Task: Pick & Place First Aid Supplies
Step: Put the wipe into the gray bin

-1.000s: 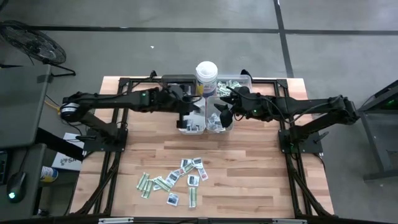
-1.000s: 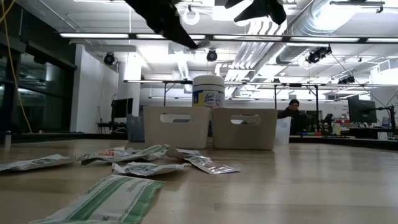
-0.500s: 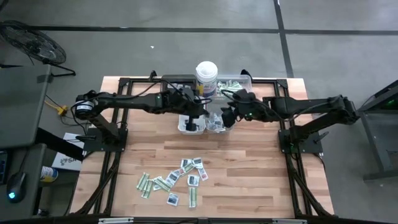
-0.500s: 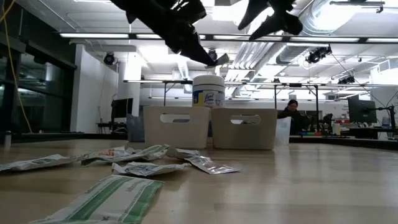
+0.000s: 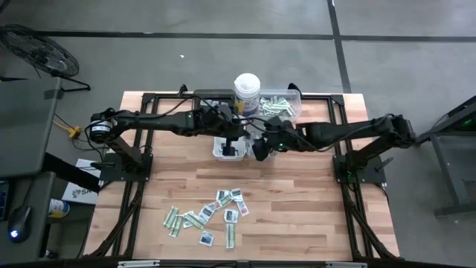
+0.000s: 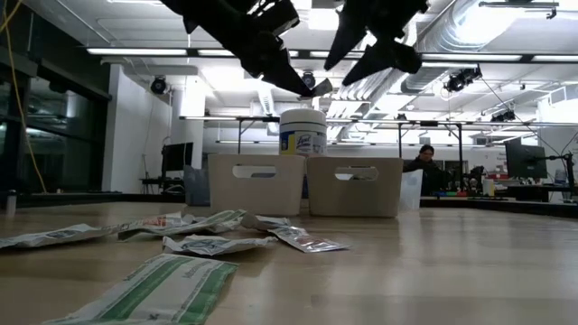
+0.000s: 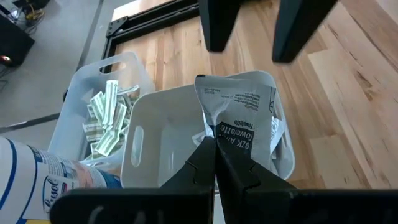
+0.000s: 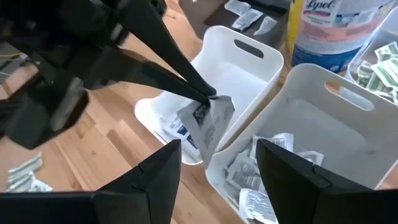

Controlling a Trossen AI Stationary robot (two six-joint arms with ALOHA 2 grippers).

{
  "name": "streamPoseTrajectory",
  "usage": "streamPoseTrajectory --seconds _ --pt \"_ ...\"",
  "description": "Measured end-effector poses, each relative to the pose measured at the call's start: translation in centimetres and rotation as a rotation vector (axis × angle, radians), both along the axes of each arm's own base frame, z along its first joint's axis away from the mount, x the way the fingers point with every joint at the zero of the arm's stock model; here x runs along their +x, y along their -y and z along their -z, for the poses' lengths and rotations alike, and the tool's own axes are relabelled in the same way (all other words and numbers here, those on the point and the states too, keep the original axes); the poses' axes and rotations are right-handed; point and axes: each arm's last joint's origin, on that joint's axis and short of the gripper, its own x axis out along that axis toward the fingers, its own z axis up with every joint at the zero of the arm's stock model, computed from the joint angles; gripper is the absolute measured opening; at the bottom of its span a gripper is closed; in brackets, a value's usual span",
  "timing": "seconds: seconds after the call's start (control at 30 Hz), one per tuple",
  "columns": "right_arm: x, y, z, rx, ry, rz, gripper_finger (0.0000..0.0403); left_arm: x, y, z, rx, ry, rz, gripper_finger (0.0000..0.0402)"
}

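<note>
The left gripper (image 7: pixel 214 144) pinches a white sachet (image 7: pixel 239 118) above the white tray (image 8: pixel 245 59); beside it, the right gripper (image 8: pixel 217 162) is spread.

a light wooden plank table (image 5: pixel 297 216) carries two white rectangular plastic bins (image 6: pixel 305 185), a tall white lidded canister (image 5: pixel 246 92), a clear tray (image 5: pixel 281 104), and scattered small flat packets (image 5: pixel 206 218).

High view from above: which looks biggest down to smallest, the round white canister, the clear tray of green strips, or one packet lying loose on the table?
1. Clear tray of green strips, partly hidden by the canister.
2. Round white canister; it stands taller, nearer the camera, so this ranking against the tray is unsure.
3. Loose packet, clearly smallest.
</note>
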Motion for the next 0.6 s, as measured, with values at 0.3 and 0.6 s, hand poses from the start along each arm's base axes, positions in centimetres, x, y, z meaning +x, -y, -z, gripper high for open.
streamPoseTrajectory --seconds 0.3,0.6 --pt "1.3 1.6 1.4 0.039 -0.017 -0.007 0.0202 0.0 0.0 0.0 0.009 0.0 0.001 0.0" --pt "1.5 2.6 1.5 0.093 -0.006 -0.032 0.0102 0.2 0.0 -0.3 0.015 0.03 0.003 0.0"
